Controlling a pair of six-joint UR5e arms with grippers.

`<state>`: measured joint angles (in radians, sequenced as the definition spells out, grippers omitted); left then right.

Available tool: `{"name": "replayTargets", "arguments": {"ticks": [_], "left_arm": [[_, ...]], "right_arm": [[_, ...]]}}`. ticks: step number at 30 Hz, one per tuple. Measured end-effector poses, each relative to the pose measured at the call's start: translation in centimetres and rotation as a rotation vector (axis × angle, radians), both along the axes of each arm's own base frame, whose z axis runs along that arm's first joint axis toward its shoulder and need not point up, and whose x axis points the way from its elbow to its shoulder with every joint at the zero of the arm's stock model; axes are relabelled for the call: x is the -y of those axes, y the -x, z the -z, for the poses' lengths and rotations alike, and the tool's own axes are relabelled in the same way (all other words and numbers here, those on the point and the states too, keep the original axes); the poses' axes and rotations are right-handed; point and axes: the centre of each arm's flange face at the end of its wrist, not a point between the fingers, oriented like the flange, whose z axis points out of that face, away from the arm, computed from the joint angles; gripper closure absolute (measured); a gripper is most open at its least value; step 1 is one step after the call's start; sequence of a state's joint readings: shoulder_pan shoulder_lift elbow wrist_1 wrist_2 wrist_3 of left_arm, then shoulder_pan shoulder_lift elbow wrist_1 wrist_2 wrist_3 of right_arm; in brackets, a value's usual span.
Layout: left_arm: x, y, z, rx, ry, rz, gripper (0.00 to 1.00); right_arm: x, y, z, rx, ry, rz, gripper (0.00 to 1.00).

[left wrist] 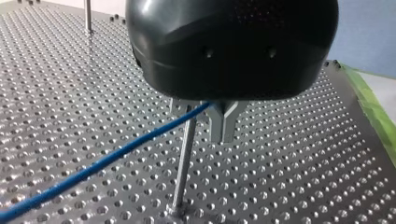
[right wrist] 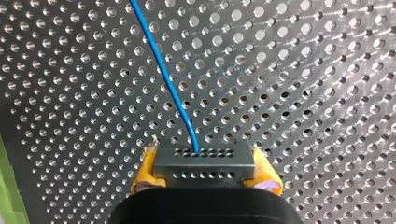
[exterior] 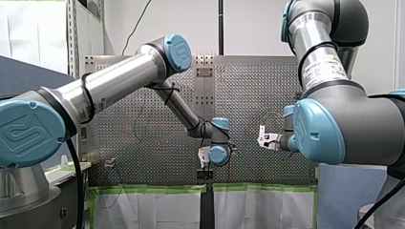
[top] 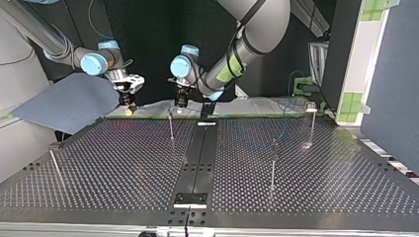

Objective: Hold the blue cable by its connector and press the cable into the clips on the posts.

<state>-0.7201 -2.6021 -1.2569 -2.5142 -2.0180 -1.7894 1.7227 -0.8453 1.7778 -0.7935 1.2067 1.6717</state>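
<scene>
In the right wrist view the yellow pads (right wrist: 145, 170) of my right gripper (right wrist: 205, 162) are shut on the black connector (right wrist: 203, 173). The blue cable (right wrist: 163, 70) runs out of the connector over the perforated table. In the left wrist view my left gripper (left wrist: 223, 135) has its metal fingers shut on the blue cable (left wrist: 116, 156), right beside the clip (left wrist: 180, 106) on top of a thin post (left wrist: 184, 163). In the top view my left gripper (top: 181, 103) hangs over that post (top: 171, 126), and my right gripper (top: 128, 106) is further towards the view's left.
More thin posts stand on the table at the top view's middle right (top: 273, 165), back right (top: 311, 123) and front left (top: 54, 165). Green tape (left wrist: 369, 107) marks the table's edge. A blue-grey sheet (top: 69, 103) lies beyond the back left corner.
</scene>
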Motion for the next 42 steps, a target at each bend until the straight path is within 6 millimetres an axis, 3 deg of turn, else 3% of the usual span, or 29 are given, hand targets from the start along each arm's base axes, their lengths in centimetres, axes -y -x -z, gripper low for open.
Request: {"name": "replayTargets", "arguments": {"ticks": [8,18,30,42], "left_arm": [[-0.7,-1.6,-0.4,0.004,0.003,-0.016,1.00],[-0.8,-1.8,-0.4,0.002,0.002,-0.005,1.00],[0.1,-4.4,-3.2,0.031,0.029,0.007,1.00],[-1.2,-6.1,-3.5,0.031,0.029,-0.015,1.00]], "right_arm": [[0.6,-0.1,-0.4,0.004,0.013,-0.001,1.00],[0.8,-0.1,-0.4,0.006,0.016,0.001,1.00],[1.0,0.1,-0.4,0.010,0.021,0.005,1.00],[2.0,0.2,-0.9,0.016,0.040,0.009,1.00]]}}
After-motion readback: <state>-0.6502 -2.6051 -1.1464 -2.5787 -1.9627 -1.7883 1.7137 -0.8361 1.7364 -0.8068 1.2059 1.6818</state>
